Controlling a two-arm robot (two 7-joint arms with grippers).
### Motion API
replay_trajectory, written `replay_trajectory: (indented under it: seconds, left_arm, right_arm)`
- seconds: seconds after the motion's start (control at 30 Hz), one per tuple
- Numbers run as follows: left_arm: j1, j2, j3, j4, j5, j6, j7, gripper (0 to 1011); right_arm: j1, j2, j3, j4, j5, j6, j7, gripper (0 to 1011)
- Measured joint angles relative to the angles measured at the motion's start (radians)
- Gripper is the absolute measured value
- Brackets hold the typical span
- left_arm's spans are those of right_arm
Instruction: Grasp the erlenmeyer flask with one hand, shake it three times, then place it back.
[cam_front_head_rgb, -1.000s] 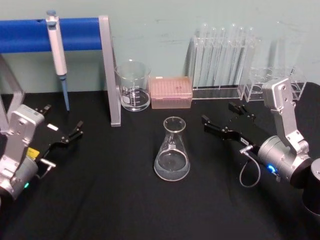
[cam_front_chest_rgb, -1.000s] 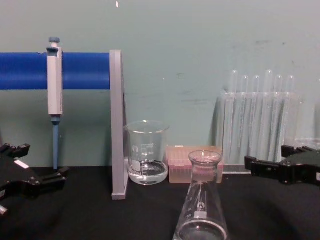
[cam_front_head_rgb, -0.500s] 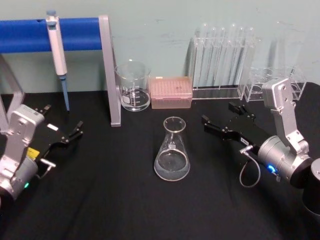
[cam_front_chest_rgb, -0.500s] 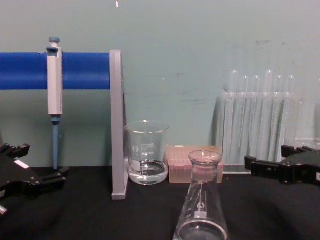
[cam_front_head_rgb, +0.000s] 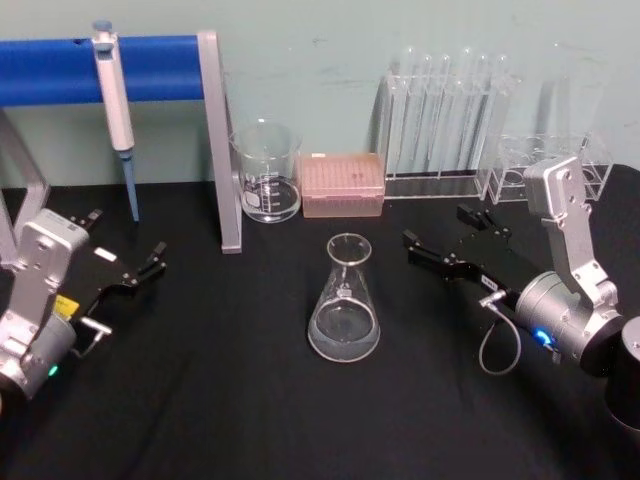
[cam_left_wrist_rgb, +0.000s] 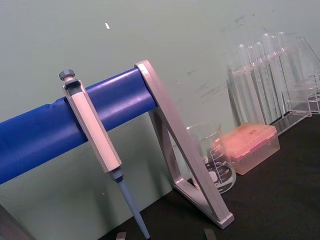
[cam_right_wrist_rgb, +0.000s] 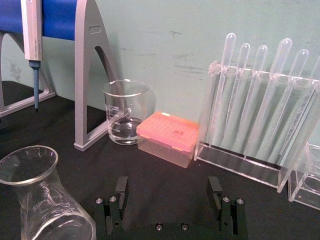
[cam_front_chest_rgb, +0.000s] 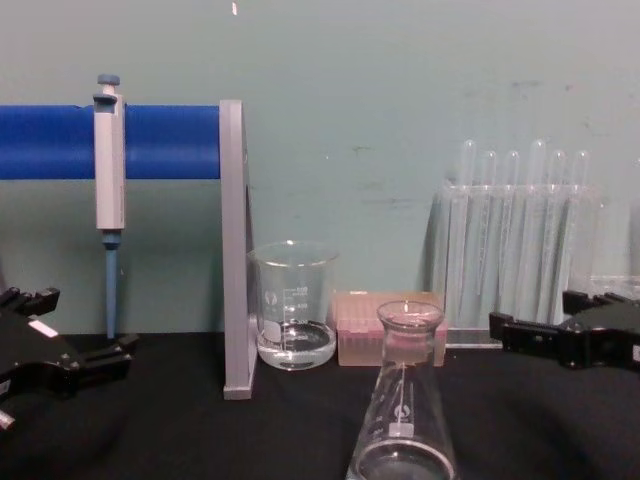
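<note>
The erlenmeyer flask (cam_front_head_rgb: 344, 300) stood upright at the table's centre, neck vertical. The right gripper (cam_front_head_rgb: 440, 240), fingers spread and empty, pointed past it from just right, nearer than the left gripper (cam_front_head_rgb: 125, 250), also spread, well apart. The flask's white markings were unreadable.

Beaker (cam_front_head_rgb: 267, 172), pink tip box (cam_front_head_rgb: 343, 184), pipette (cam_front_head_rgb: 114, 95)
</note>
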Motion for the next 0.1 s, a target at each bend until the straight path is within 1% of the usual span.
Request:
replay_trajectory:
  seconds: [0.1]
  left_arm:
    - [0.000,0.000,0.000,0.000,0.000,0.000,0.000,1001]
  right_arm:
    - [0.000,0.000,0.000,0.000,0.000,0.000,0.000,1000]
